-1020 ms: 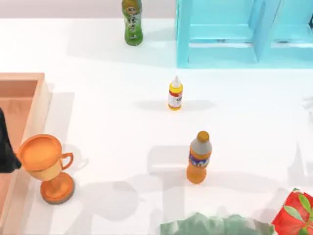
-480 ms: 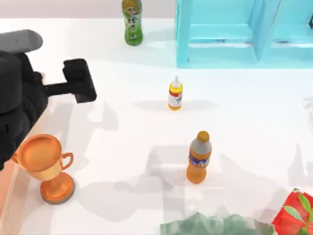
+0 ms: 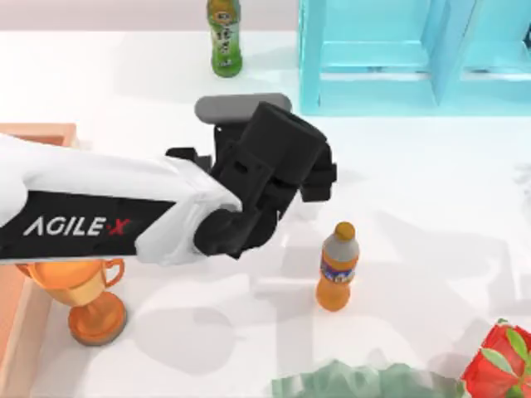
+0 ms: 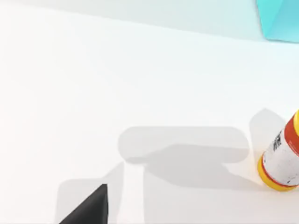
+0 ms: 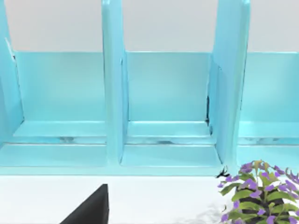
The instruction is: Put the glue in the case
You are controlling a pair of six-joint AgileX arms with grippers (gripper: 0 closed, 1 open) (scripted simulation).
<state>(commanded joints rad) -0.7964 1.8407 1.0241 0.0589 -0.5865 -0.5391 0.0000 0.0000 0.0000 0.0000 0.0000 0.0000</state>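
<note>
The glue (image 4: pixel 282 163), a small yellow bottle with a white-and-red label, stands upright on the white table in the left wrist view, a short way off from the camera. My left arm reaches from the left across the table's middle, and my left gripper (image 3: pixel 314 178) hangs above the spot in front of the case (image 3: pixel 373 91). The case is a large light-blue box with upright dividers at the back right; its open compartments (image 5: pixel 168 93) face the right wrist camera, and one corner (image 4: pixel 280 18) appears beyond the glue. A black part of my right gripper (image 5: pixel 88 210) sits low in the right wrist view.
An orange soda bottle (image 3: pixel 337 265) stands just in front of the left gripper. A green tea bottle (image 3: pixel 225 37) is at the back, an orange trophy (image 3: pixel 87 311) and a tan wooden box (image 3: pixel 33 133) at the left. Red flowers (image 3: pixel 502 361) and a purple-flowered plant (image 5: pixel 261 191) sit to the right.
My left arm has swung in from the left edge to the table's middle and now covers the glue in the top view. The bottles have not moved.
</note>
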